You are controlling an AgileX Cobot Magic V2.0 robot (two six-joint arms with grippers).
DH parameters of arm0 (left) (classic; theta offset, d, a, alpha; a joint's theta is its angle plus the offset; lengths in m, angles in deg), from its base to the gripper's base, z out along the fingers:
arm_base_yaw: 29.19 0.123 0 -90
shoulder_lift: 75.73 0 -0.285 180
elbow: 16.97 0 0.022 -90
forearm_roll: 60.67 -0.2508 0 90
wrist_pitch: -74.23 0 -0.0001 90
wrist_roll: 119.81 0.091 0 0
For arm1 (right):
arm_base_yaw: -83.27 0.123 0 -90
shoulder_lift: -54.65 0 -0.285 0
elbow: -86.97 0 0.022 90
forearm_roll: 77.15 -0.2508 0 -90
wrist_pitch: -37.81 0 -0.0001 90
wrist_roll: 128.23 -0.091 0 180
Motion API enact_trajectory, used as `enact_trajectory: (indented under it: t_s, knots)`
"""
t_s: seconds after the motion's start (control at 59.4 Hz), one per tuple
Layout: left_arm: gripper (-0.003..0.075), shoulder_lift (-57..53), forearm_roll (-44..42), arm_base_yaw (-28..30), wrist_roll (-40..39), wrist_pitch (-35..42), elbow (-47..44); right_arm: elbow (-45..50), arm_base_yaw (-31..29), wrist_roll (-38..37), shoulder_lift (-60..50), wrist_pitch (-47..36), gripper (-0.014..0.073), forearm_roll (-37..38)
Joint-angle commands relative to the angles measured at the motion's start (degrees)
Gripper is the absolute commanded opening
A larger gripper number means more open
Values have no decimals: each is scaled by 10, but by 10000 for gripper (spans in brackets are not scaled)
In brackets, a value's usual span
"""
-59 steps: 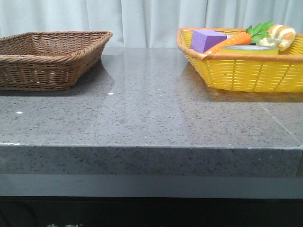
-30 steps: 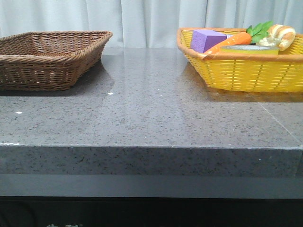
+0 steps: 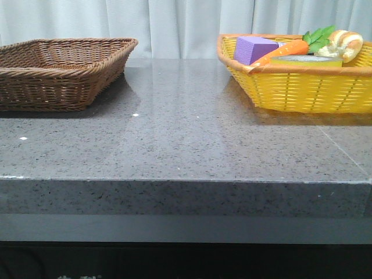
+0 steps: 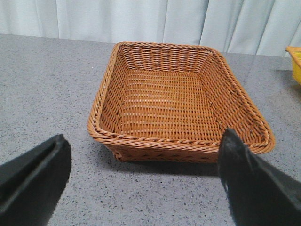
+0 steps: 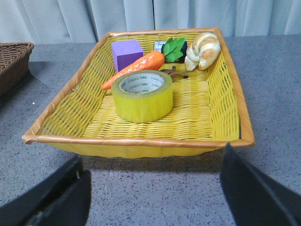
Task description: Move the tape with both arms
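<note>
Left tool was spread wide and empty before the brown basket — at the table's far left corner. Right tool was likewise parted and empty before the yellow basket at the far right corner, where the tape lay flat beside a carrot. Neither basket had shifted since the earlier frames. Grey speckled table; pale curtain behind.

We see bright, even light; the polished counter shows pale glare, baskets cast soft shadows, and close hands blur.
</note>
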Motion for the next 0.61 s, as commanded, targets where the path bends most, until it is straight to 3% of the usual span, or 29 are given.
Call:
enact_trajectory:
  t_s: [0.0,0.202,0.589]
  knots:
    - [639,5,3,-1,-7,42,21,-18,-1,4,21,-67,622,1]
    - [639,5,3,-1,-7,43,21,-82,-1,4,172,-58,622,1]
    - [639,5,3,-1,-7,45,21,-380,-5,-26,526,21,622,2]
